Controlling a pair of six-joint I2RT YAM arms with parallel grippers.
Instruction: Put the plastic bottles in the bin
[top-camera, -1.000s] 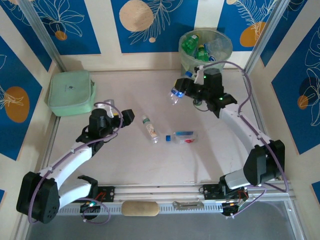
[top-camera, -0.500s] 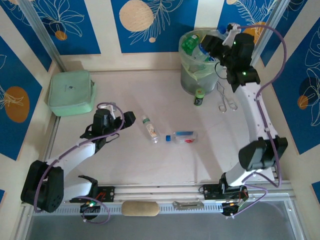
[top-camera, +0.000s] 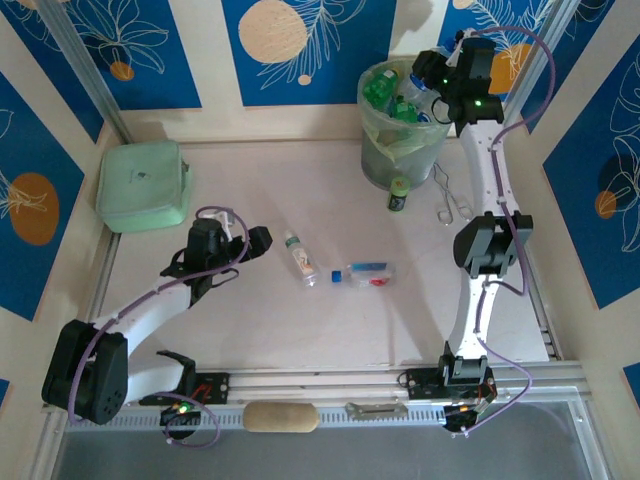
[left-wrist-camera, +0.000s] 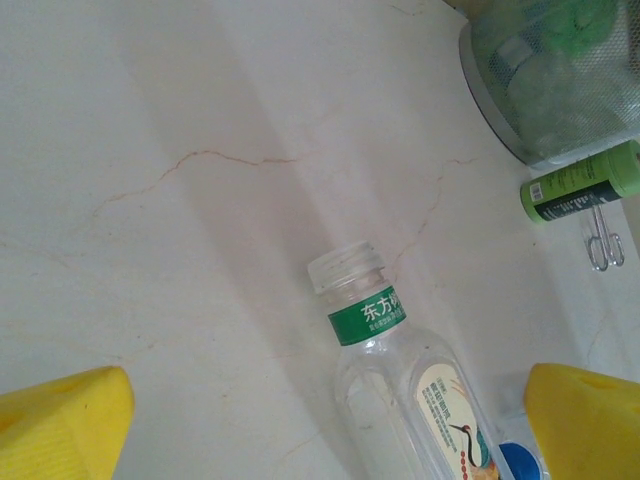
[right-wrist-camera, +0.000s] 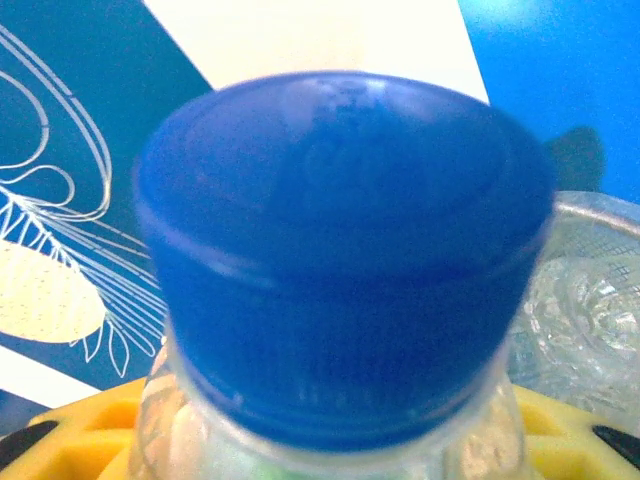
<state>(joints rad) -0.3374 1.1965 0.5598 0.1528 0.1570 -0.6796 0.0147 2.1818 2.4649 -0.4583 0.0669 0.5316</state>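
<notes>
So the right gripper (top-camera: 434, 78) is clamped on a blue-capped bottle (right-wrist-camera: 340, 250), which is held up over the rim of the bin (top-camera: 385, 150). The bin is loaded with green and clear bottles. The left gripper (top-camera: 256, 240) is spread wide open with nothing gripped, near a green-labelled bottle (top-camera: 299, 257) laid on its side on the table (top-camera: 250, 320). A blue-labelled bottle (top-camera: 364, 274) is laid just beyond that.
</notes>
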